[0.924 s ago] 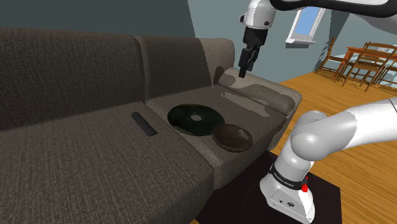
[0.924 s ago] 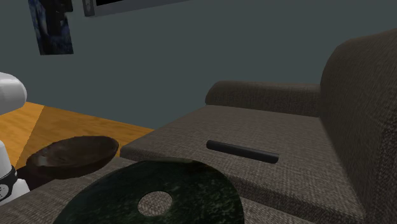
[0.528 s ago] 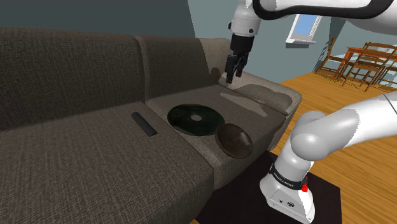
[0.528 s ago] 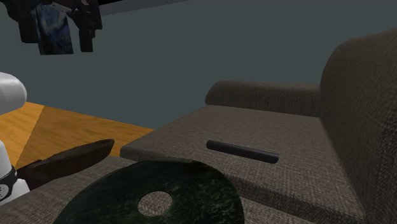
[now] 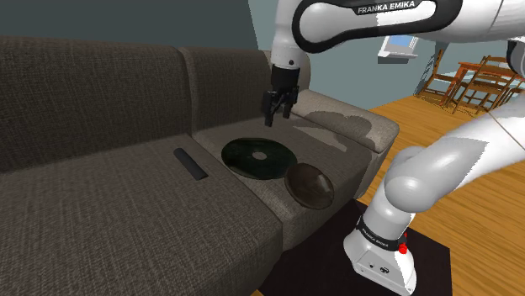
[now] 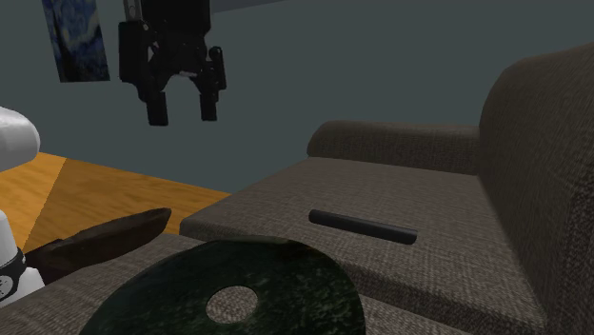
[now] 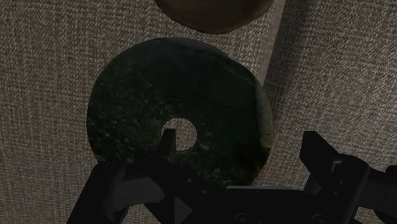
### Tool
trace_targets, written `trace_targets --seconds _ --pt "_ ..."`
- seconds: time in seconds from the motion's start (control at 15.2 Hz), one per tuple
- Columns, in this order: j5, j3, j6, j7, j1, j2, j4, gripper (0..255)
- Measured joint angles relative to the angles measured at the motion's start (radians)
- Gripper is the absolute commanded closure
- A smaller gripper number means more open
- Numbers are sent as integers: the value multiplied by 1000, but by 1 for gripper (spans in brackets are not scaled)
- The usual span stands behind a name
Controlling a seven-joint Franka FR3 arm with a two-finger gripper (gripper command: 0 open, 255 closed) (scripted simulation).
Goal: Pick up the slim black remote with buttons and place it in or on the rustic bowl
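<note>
The slim black remote (image 5: 191, 164) (image 6: 362, 226) lies flat on the couch seat, apart from the other things. The dark brown bowl (image 5: 308, 185) (image 6: 95, 243) (image 7: 213, 13) sits tilted at the seat's front edge near the armrest. My gripper (image 5: 276, 113) (image 6: 181, 109) (image 7: 242, 153) hangs open and holds nothing, well above the couch, over the far side of a dark green disc (image 5: 257, 157) (image 7: 140, 108). The remote is to the shoulder view's left of the gripper and much lower.
The flat green disc (image 6: 228, 295) with a hole in its middle lies between remote and bowl. The couch backrest (image 5: 101, 92) rises behind the seat and the armrest (image 5: 353, 126) bounds it on the shoulder view's right. Wooden chairs (image 5: 479, 84) stand far off.
The arm swung from above the armrest toward the shoulder view's left and lower, now over the disc. The bowl tipped from level to tilted early on. The remote stayed still.
</note>
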Motion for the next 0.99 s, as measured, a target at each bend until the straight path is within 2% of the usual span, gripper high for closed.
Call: trace_targets --seconds 0.53,0.99 --pt "17 95 190 171 -6 262 84 0" --pt "-33 157 309 340 2 523 234 0"
